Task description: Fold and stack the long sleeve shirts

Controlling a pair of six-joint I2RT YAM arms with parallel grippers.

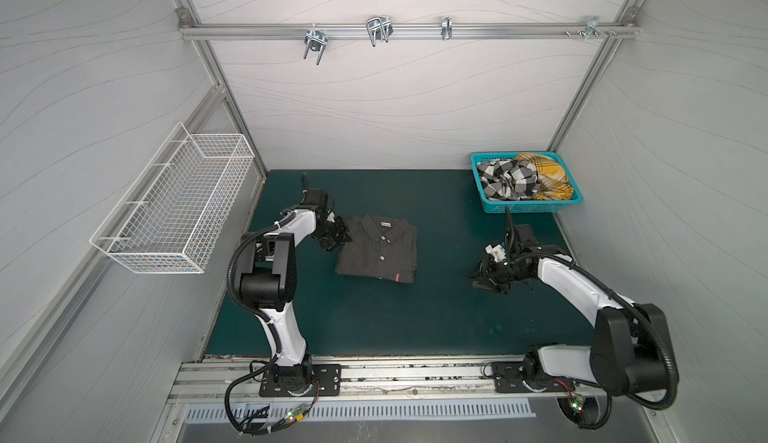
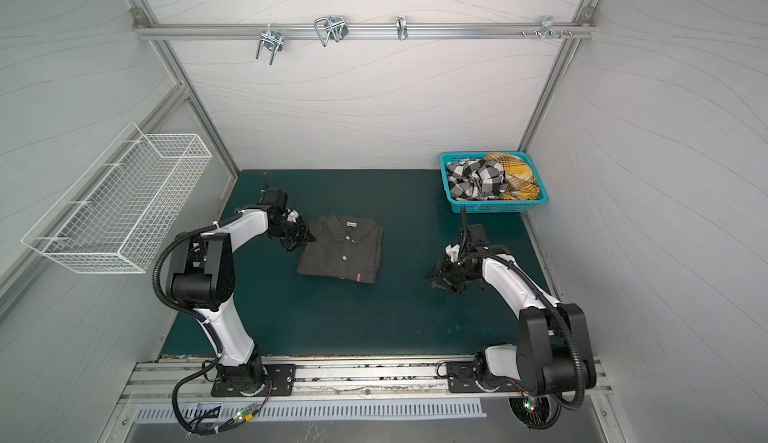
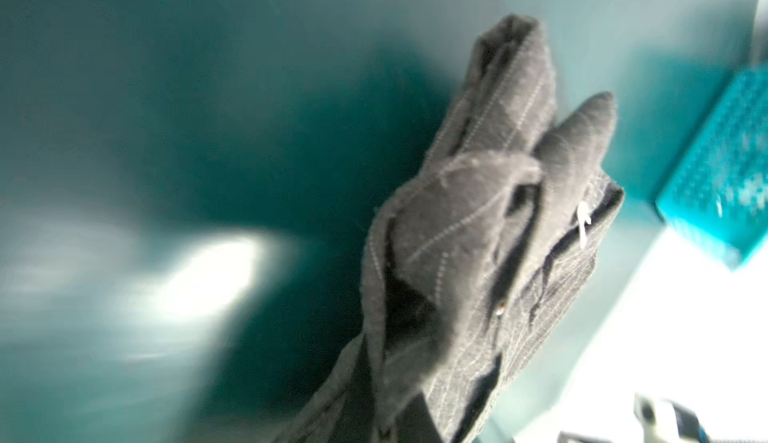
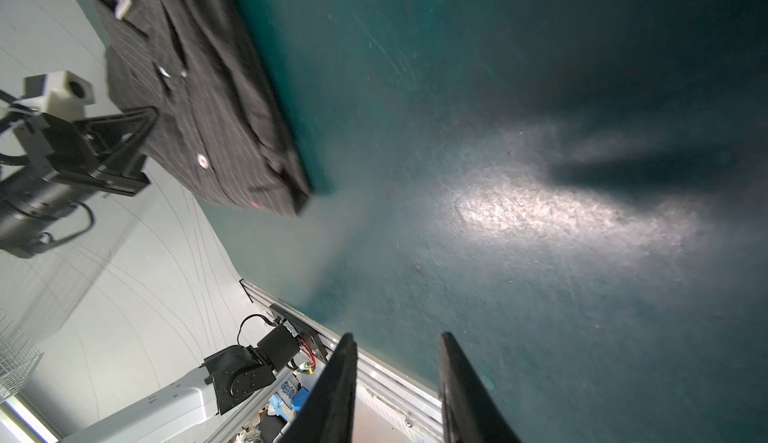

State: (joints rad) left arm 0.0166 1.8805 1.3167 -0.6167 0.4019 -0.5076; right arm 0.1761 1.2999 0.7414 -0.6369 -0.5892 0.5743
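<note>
From where I stand, about a third of the job looks done. The charcoal pinstripe shirt (image 1: pixel 377 250) lies folded into a neat rectangle, collar up, in the middle of the green mat (image 1: pixel 374 328). The black-and-white check shirt (image 1: pixel 505 180) and the mustard plaid shirt (image 1: pixel 548 175) lie crumpled in the teal basket (image 1: pixel 524 208) at the upper right, neither one folded or stacked yet. The left gripper (image 1: pixel 337 240) sits at the charcoal shirt's left edge with its jaws pressed together. The left wrist view shows bunched pinstripe cloth close up, so I judge it is pinching that edge. The right gripper (image 1: pixel 478 279) hangs over bare mat well to the right of the shirt and below the basket, its fingers (image 4: pixel 340 378) apart with nothing between them.
</note>
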